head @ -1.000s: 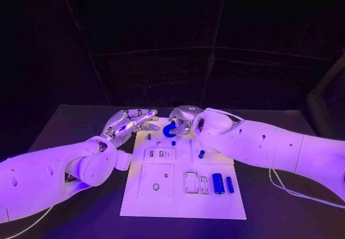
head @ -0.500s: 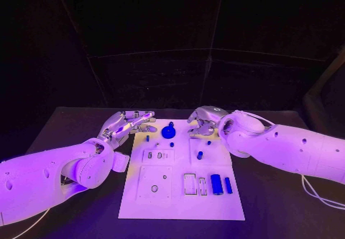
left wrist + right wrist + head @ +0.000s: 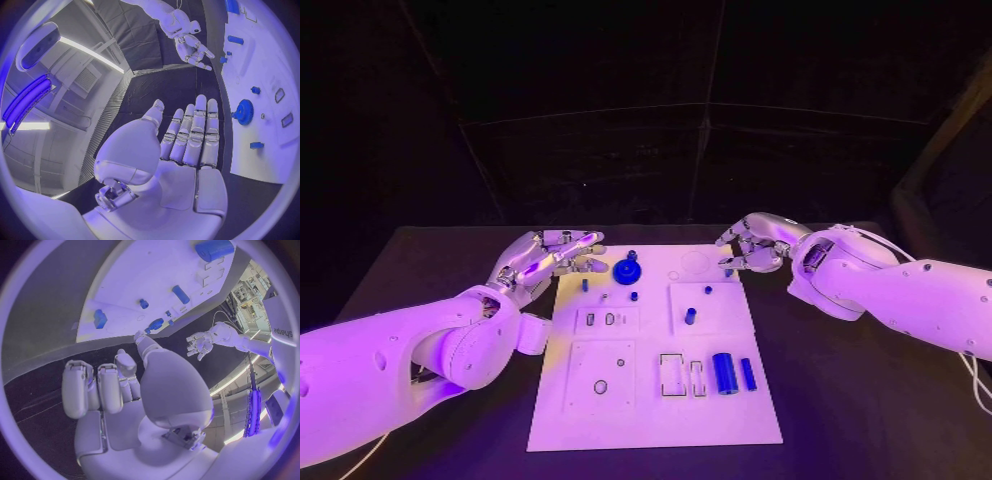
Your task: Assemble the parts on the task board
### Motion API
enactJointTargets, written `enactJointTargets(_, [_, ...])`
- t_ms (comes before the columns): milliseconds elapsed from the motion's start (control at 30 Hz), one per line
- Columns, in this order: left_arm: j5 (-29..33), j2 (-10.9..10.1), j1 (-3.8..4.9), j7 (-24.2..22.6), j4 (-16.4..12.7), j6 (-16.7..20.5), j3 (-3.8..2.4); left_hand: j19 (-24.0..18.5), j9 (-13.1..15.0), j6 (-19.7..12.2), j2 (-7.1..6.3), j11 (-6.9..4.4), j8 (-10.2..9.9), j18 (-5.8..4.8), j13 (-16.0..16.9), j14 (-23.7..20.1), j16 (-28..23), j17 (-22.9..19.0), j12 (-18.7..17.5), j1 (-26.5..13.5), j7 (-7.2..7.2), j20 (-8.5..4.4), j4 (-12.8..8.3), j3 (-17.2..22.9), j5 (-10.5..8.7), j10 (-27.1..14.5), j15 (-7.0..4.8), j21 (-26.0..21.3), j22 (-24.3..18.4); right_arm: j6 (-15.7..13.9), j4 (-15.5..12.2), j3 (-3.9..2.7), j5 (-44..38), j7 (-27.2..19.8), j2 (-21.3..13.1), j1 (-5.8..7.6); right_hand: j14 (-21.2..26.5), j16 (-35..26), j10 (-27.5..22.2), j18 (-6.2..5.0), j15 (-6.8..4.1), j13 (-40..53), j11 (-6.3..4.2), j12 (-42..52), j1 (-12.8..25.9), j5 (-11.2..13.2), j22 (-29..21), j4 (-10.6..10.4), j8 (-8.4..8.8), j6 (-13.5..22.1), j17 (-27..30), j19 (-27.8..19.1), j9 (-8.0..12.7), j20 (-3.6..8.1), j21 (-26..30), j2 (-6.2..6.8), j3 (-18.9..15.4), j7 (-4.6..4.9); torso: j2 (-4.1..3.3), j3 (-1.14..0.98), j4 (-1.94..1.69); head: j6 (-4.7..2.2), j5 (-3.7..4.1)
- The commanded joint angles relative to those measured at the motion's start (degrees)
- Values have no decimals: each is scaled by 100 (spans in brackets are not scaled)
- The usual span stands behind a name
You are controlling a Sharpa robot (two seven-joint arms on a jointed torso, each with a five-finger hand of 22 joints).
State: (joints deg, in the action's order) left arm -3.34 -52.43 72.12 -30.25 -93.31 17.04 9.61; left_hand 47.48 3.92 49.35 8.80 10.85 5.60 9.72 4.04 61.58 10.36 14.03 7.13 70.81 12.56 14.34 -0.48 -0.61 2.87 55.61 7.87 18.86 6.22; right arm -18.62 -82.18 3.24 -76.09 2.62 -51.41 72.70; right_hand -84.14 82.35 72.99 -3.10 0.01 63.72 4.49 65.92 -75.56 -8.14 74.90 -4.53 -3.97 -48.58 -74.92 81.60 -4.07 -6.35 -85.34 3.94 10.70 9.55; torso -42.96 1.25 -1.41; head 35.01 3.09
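Head view shows us the task board [image 3: 646,400] mid-table, a blue gear [image 3: 627,268] standing at its far end. Our left hand [image 3: 548,253] hovers just left of the gear, fingers straight and apart, empty. Our right hand [image 3: 759,245] hangs off the far right corner, fingers curled, holding nothing.

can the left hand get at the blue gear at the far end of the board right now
Probably yes. The left hand is open and empty just beside the blue gear on the task board, with nothing between them; the right hand is off the board's far right corner.
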Motion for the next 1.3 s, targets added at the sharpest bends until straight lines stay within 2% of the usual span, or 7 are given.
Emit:
enactJointTargets(33, [0,15,7,0,8,-136,-5,53,3,42,56,-7,28,89,10,32,-7,12,25,-18,153,3,-14,14,11,52,-8,-19,-10,-10,121,-1,258,-368,-4,-10,-309,10,17,43,5,-9,-10,2,-78,-33,256,43,-10,-40,-158,40,-1,-12,-19,21,-17,-1,-11,-7,0,-3,70])
enactJointTargets(133, [0,21,6,2,21,-140,-4,56,3,45,57,-9,29,89,10,36,-6,15,27,-17,152,2,-15,14,11,57,-9,-18,-10,0,232,0,267,-399,-14,-63,-309,9,14,43,5,-12,-10,-2,-85,-36,256,50,-9,-38,-158,40,0,-11,-19,29,-19,-1,-9,0,-5,5,105])
enactJointTargets(233, [0,25,5,0,32,-142,-4,57,3,46,57,-9,29,89,10,37,-6,15,27,-17,151,2,-15,15,11,57,-10,-17,-10,-10,353,0,272,-441,-17,-143,-309,10,13,44,4,-13,-11,-3,-87,-37,258,53,-8,-38,-159,41,0,-11,-20,34,-21,-1,-8,13,-25,14,146])
enactJointTargets(433, [0,26,4,-2,55,-140,-3,58,3,47,57,-8,29,88,8,36,-8,16,24,-16,151,1,-17,15,11,52,-9,-18,-11,-9,547,-1,275,-496,27,-288,-310,13,13,44,4,-14,-11,-4,-89,-38,258,54,-7,-36,-164,41,1,-10,-20,37,-23,-1,-11,15,-21,34,126])
enactJointTargets(700, [0,25,3,0,76,-140,-3,58,2,48,57,-6,28,87,4,31,-12,18,17,-13,151,0,-20,16,11,42,-8,-19,-12,30,657,-1,276,-543,109,-417,-309,10,16,44,4,-9,-11,1,-92,-41,259,57,-6,-37,-160,41,1,-10,-20,37,-23,-1,-5,22,-20,63,123])
enactJointTargets(967, [0,26,3,5,87,-144,-3,58,2,48,57,-6,28,87,4,31,-12,18,17,-13,151,0,-20,16,11,42,-8,-19,-12,-91,809,-2,315,-499,216,-455,-311,15,38,45,4,16,-9,24,-117,-71,265,60,-13,-57,-170,44,-2,-7,-22,-22,2,5,-5,22,-35,71,134])
enactJointTargets(1300, [0,25,3,19,107,-153,-3,59,1,49,58,-4,27,86,0,29,-16,20,11,-11,152,-1,-22,17,11,34,-7,-20,-14,-158,936,-3,411,-498,326,-462,-312,18,69,46,8,51,-3,57,-133,-89,269,59,-43,-138,-177,46,-14,-8,-23,-108,35,14,-4,22,-26,92,129])
